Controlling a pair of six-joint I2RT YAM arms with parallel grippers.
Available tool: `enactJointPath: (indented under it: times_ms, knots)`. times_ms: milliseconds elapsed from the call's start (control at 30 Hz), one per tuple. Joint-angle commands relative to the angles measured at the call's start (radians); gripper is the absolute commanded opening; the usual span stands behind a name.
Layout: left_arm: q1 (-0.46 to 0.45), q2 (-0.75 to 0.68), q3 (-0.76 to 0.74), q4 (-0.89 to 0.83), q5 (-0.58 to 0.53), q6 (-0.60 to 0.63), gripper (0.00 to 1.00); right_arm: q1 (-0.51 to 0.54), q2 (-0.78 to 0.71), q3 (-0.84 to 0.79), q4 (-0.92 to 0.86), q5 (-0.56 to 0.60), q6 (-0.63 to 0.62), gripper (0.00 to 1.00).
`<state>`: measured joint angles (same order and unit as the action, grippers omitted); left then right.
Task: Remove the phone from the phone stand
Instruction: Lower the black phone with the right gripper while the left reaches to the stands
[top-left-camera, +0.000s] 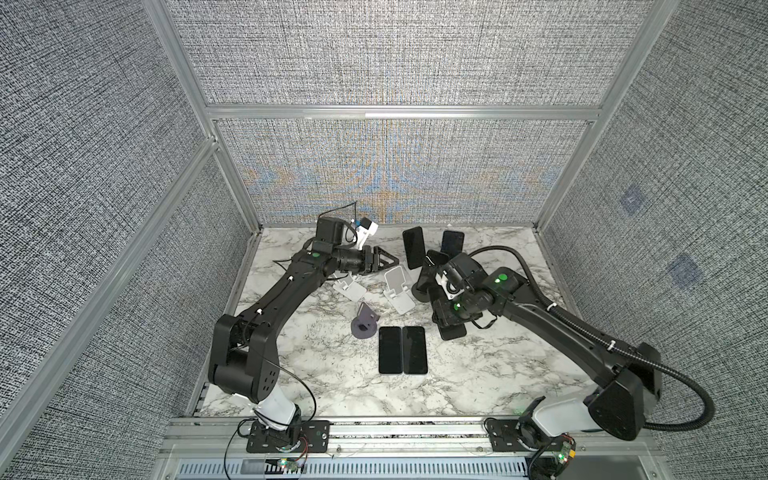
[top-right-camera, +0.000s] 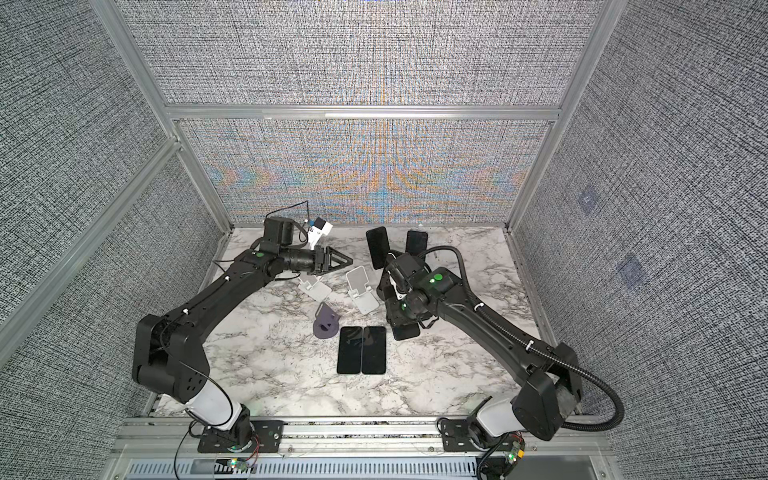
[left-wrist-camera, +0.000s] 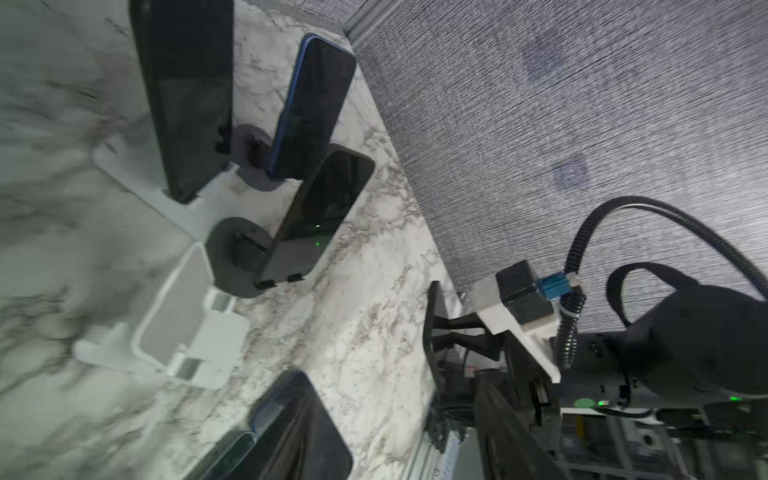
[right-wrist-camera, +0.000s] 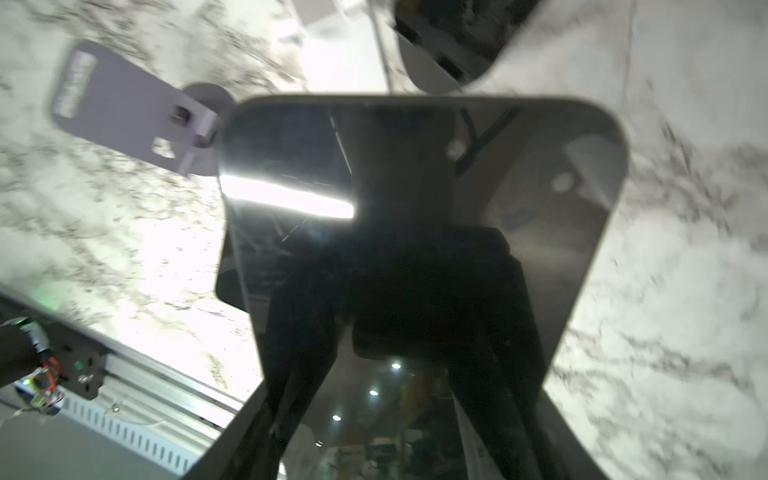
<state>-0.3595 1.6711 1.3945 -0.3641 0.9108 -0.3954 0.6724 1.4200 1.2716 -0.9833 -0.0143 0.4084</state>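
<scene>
black phone (right-wrist-camera: 415, 174), glossy dark screen, rounded corners

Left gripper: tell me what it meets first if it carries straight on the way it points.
Probably the upright black phone just ahead of the left gripper. Height is unclear from above, so it could pass over it.

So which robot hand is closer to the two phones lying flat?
Right. The right gripper, holding a phone, is just beside the flat phones; the left gripper is farther back, near the empty white stands.
</scene>
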Motion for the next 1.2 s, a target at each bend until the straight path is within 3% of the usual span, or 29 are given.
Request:
enactJointPath:
  times_ms: [0,233,400,467,567,800,1100,1167]
  knots:
    - [0.001,0.053,0.085,-0.271,-0.190,0.264,0.62,-0.002,-0.032,-0.075,-0.016,0.005,0.092,0.33]
    - [-0.016,0.181,0.194,-0.312,-0.311,0.391,0.64,-0.005,-0.067,-0.216,0.090,-0.052,0.148,0.33]
    - [-0.022,0.296,0.290,-0.342,-0.254,0.415,0.66,-0.027,-0.052,-0.259,0.133,-0.073,0.145,0.33]
    - [-0.035,0.350,0.341,-0.384,-0.284,0.443,0.66,-0.040,-0.053,-0.270,0.154,-0.085,0.137,0.32]
    - [-0.043,0.400,0.391,-0.419,-0.330,0.466,0.59,-0.051,-0.056,-0.305,0.172,-0.098,0.132,0.32]
    - [-0.058,0.480,0.464,-0.451,-0.322,0.466,0.42,-0.057,-0.047,-0.328,0.191,-0.096,0.125,0.32]
    - [-0.061,0.497,0.492,-0.467,-0.300,0.467,0.01,-0.063,-0.034,-0.314,0.198,-0.098,0.099,0.32]
    - [-0.061,0.497,0.509,-0.471,-0.305,0.466,0.00,-0.063,-0.034,-0.317,0.199,-0.098,0.102,0.32]
